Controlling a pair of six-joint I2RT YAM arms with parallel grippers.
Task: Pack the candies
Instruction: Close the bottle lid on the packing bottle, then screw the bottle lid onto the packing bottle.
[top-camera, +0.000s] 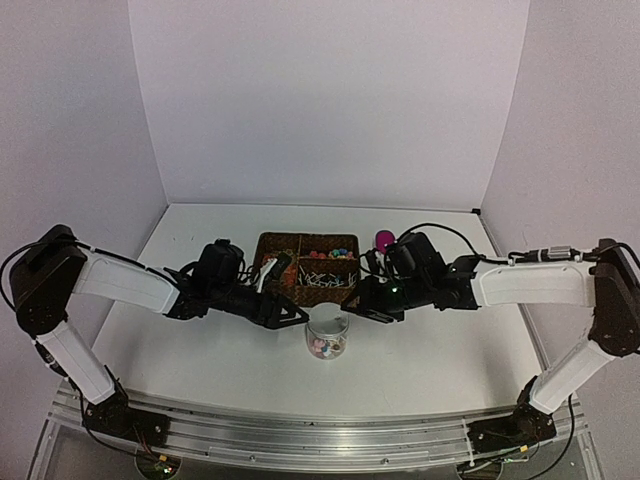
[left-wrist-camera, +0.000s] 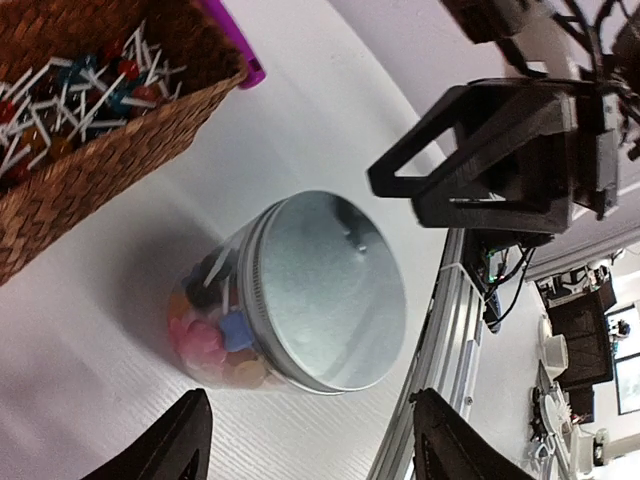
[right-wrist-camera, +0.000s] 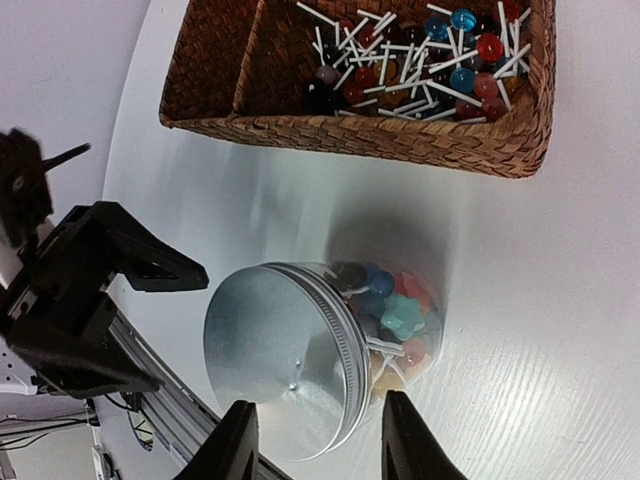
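Observation:
A clear jar (top-camera: 327, 340) with a silver lid (top-camera: 327, 322) on it stands on the table in front of the basket. It holds mixed candies (left-wrist-camera: 212, 335), pink, blue and yellow, also seen in the right wrist view (right-wrist-camera: 400, 315). My left gripper (top-camera: 290, 316) is open and empty just left of the jar. In its wrist view its jaws (left-wrist-camera: 320, 450) stand wide apart below the lid (left-wrist-camera: 325, 290). My right gripper (top-camera: 366, 310) is open and empty just right of the jar. Its jaws (right-wrist-camera: 318, 445) stand beside the lid (right-wrist-camera: 275, 355) without touching it.
A brown wicker basket (top-camera: 270, 245) with compartments of lollipops (right-wrist-camera: 420, 60) and sweets stands behind the jar. A magenta scoop (top-camera: 383, 240) lies at its right end. The metal rail (top-camera: 300, 430) runs along the table's near edge.

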